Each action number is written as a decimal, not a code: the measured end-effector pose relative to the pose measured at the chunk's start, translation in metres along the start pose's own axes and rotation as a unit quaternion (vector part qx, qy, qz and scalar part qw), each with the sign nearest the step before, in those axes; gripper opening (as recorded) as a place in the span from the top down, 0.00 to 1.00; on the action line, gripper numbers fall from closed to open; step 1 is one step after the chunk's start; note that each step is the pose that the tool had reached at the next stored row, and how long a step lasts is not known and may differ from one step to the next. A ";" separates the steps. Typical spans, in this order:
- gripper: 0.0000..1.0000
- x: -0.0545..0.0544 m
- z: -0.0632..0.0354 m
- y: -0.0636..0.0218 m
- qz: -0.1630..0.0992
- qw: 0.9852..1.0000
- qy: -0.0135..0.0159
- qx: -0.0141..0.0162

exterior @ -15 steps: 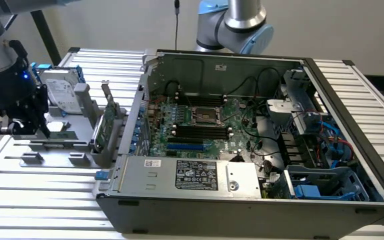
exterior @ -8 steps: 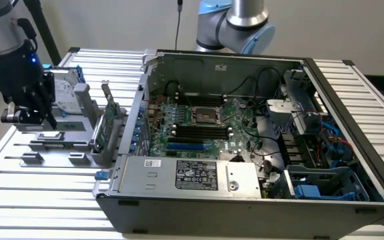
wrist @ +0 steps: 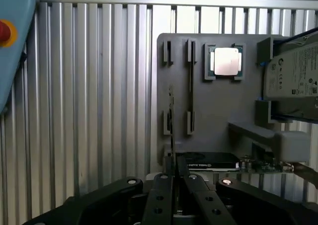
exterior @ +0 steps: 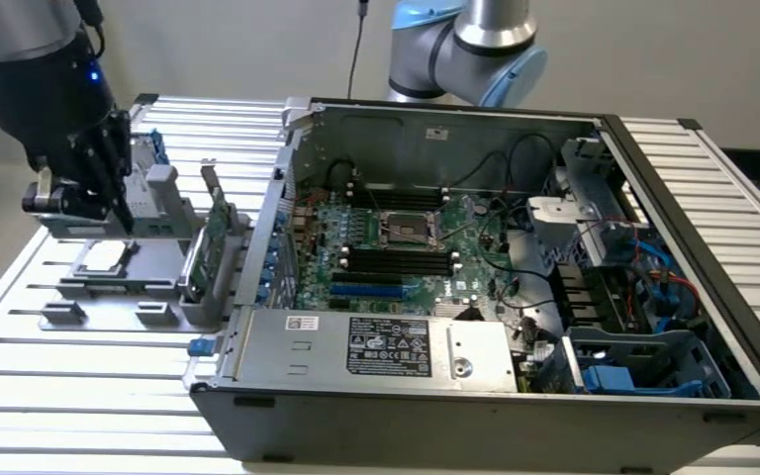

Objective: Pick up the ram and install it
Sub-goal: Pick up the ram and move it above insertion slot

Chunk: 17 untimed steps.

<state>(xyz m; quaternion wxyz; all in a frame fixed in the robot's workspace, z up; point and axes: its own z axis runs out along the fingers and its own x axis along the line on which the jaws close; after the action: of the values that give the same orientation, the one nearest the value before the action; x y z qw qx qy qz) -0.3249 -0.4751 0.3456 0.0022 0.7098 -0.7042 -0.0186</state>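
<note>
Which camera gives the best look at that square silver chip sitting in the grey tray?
The wrist view. There the silver chip faces the camera squarely, its whole top and dark frame showing in a pocket of the grey tray. The exterior view shows the same chip only slantwise, at the exterior view's left.

The exterior view looks down at a slant from high above the bench (exterior: 76,396). It stands far enough back to take in the whole open computer case (exterior: 486,430) and the grey parts holder (exterior: 142,287). The wrist view sits close, looking straight down along the fingers (wrist: 161,200), pinched on the edge-on ram (wrist: 171,120), at that holder (wrist: 218,101) beneath them. Both views share the holder, its processor (exterior: 100,255) (wrist: 226,61) and the bench slats.
</note>
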 end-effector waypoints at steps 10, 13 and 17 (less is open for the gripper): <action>0.86 0.001 -0.0371 -0.0446 0.000 1.000 -0.003 -0.003; 0.86 0.001 -0.0380 -0.0580 0.000 1.000 -0.004 -0.003; 0.86 0.001 -0.0385 -0.0763 0.000 1.000 -0.008 -0.003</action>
<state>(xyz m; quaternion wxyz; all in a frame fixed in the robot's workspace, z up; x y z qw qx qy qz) -0.2475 -0.4768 0.3818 -0.0015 0.7097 -0.7039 -0.0268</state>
